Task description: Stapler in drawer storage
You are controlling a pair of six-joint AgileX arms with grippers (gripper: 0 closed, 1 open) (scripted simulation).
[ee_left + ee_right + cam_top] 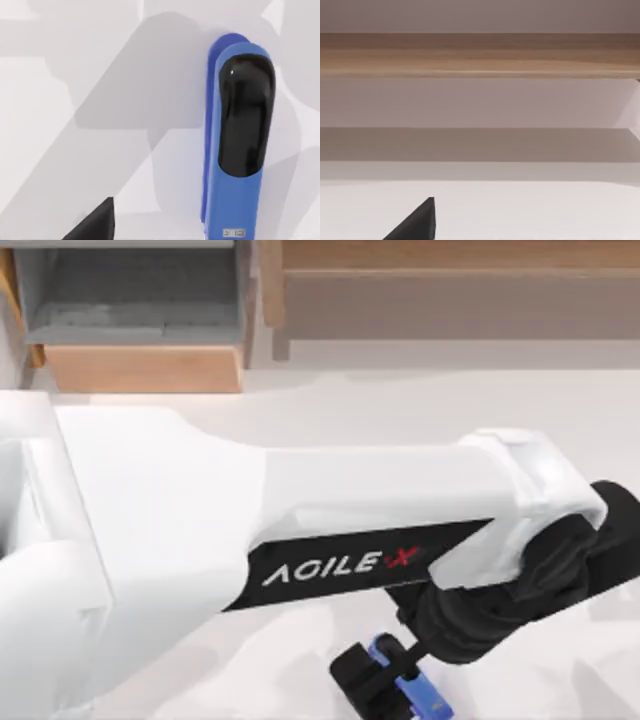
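Left arm (300, 530): stretched across the bench (420, 410) from the top view's left side toward the right, white casing with the AgileX lettering facing up, black wrist bent back toward the near edge.

Left hand (388, 678): low over the bench at the near edge, a little right of middle. It sits right at the stapler (430, 700), blue showing on both sides of the black hand parts. I cannot tell how far the hand is open, nor whether it has hold of the stapler or only hangs over it.

Stapler, left wrist view (242, 125): lies flat on the white bench, blue body, black rounded top piece facing the camera, small white mark near one end (233, 233). Arm shadows fall across the bench beside it. A black corner of my left hand (95, 225) stands clear of the stapler in this view, bare bench between them.

Drawer (140, 368): far left corner of the top view, pulled open, grey floor and walls showing from above, light tan front panel toward the bench. Nothing seen lying on the grey floor. The stapler is well apart from it, over at the opposite, near side of the bench.

Long wooden unit (450, 300): along the far edge, just right of the drawer, brownish-grey panel below a tan top strip.

Right hand (415, 225): faces that long wooden unit (480, 52) across bare white bench. Cannot tell its opening either.
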